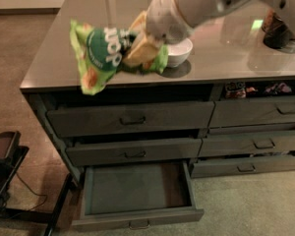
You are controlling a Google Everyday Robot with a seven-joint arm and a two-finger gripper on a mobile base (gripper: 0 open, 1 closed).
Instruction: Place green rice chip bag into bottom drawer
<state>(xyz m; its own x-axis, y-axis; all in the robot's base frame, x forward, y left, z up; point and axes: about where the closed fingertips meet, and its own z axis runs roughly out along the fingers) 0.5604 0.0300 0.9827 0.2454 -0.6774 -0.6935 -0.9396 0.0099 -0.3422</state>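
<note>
Nearest, below the bench's (54, 73) front-left corner, the bottom drawer (137, 187) stands pulled out, its flat floor showing. Above the bench's front edge, left of its middle, the gripper (140, 48) hangs in the air with its fingers (136, 54) closed narrowly on the right part of the green rice chip bag (101, 55), which droops to the left past the edge. Just behind the gripper a white bowl (181, 53) rests on the bench.
</note>
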